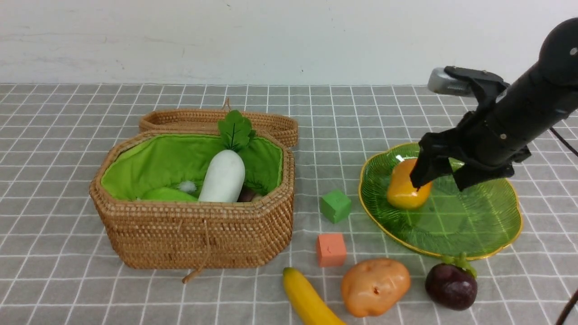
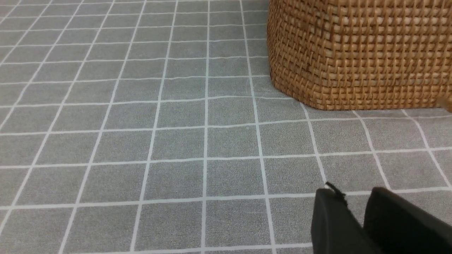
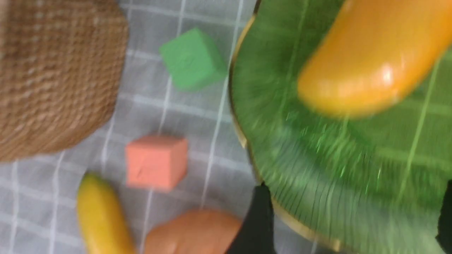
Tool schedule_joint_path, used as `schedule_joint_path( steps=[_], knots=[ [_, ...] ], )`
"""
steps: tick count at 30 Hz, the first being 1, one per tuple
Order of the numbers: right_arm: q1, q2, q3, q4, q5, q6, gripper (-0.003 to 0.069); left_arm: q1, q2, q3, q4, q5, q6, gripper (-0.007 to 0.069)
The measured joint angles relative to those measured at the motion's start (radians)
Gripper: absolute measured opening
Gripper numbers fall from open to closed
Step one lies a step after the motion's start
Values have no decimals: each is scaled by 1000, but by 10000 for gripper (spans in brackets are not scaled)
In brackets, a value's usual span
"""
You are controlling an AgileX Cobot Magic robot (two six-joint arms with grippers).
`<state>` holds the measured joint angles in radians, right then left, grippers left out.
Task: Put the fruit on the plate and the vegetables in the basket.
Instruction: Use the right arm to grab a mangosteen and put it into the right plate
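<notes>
Right gripper [image 1: 440, 174]: jaws wide, empty, above the mango.
Left gripper [image 2: 356, 215]: jaws narrow, empty.
Orange-yellow mango [image 1: 405, 186]: lying on the ribbed green glass plate [image 1: 478, 225].
Woven rattan basket [image 1: 198, 234]: holds the white radish [image 1: 223, 177].

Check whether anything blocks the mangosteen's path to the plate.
Nothing visible does. The mangosteen sits on the cloth just beside the plate's near rim, and the mango fills only the plate's far left part.
</notes>
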<state>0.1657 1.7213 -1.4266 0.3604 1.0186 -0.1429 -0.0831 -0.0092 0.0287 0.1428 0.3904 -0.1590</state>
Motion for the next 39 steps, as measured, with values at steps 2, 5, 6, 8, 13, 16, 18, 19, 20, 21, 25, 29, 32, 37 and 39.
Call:
schedule_joint_path(
  steps=[2,5,6,8,13,16,18,19,20,21,25,29,32,37,39],
  knots=[
    [20,-31,19,-16,49,27,599,0,0,0,1,0,0,154],
    [58,-92,113,-45,74,99,588,0,0,0,2,0,0,158],
    [64,-108,145,-52,72,119,587,0,0,0,2,0,0,159],
    [68,-146,228,-64,53,198,585,0,0,0,2,0,0,162],
    [68,-198,375,-83,-77,345,584,0,0,0,2,0,0,165],
    [68,-193,476,-85,-203,433,584,0,0,0,2,0,0,172],
    [68,-187,504,-85,-238,442,584,0,0,0,2,0,0,174],
    [68,-176,531,-85,-281,446,584,0,0,0,2,0,0,176],
    [68,-167,546,-85,-304,447,582,0,0,0,2,0,0,176],
    [68,-157,557,-88,-323,447,580,0,0,0,2,0,0,176],
    [68,-136,567,-97,-354,439,539,0,0,0,2,0,0,183],
    [68,-137,567,-101,-352,414,483,0,0,0,2,0,0,186],
    [69,-152,567,-106,-333,373,293,0,0,0,2,0,0,191],
    [69,-228,567,-108,-283,314,-4,0,0,0,2,0,0,196],
    [69,-248,567,-108,-275,308,-14,0,0,0,2,0,0,197]
  ],
)
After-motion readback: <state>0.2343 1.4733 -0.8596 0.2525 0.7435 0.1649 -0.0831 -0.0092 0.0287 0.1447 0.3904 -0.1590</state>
